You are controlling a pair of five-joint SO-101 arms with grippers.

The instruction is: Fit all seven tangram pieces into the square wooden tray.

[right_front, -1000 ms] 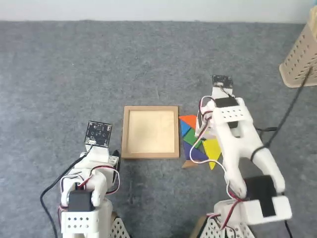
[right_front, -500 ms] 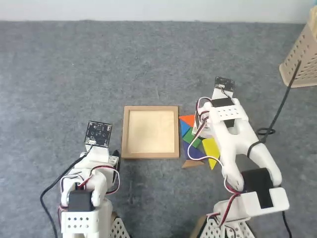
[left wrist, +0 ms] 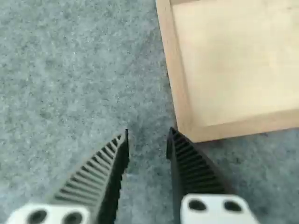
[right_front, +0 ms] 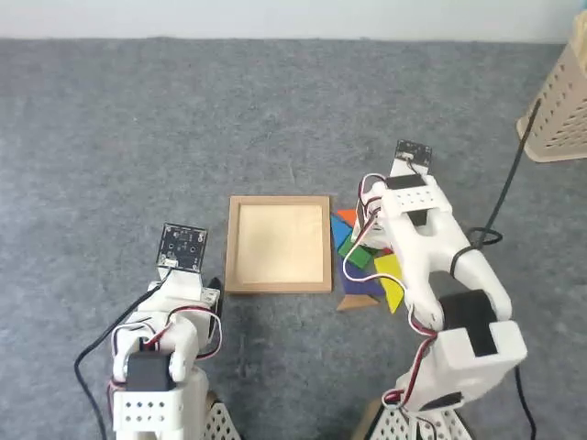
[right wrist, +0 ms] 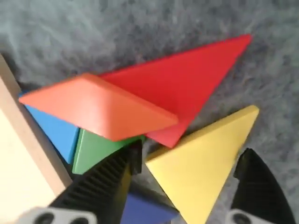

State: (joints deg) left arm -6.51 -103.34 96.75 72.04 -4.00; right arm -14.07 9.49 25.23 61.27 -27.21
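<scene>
Right wrist: pincer [right wrist: 191,162] seemingly straddles triangle [right wrist: 208,149].

- From above, the right arm [right_front: 422,247] covers most of the coloured pieces [right_front: 360,258]; they cannot be counted there.
- A brownish sliver [right_front: 351,303] beside them is perhaps another piece; too little shows.
- In the right wrist view the blurred orange piece [right wrist: 98,109] overlaps the red triangle [right wrist: 187,84], blue piece [right wrist: 53,133] and green piece [right wrist: 96,151].
- The dark blue piece [right wrist: 147,207] is cut by that view's edge and partly behind one finger [right wrist: 100,182] of the right pincer [right wrist: 191,156].
- The tray [left wrist: 180,93] runs off the left wrist view's edge.
</scene>
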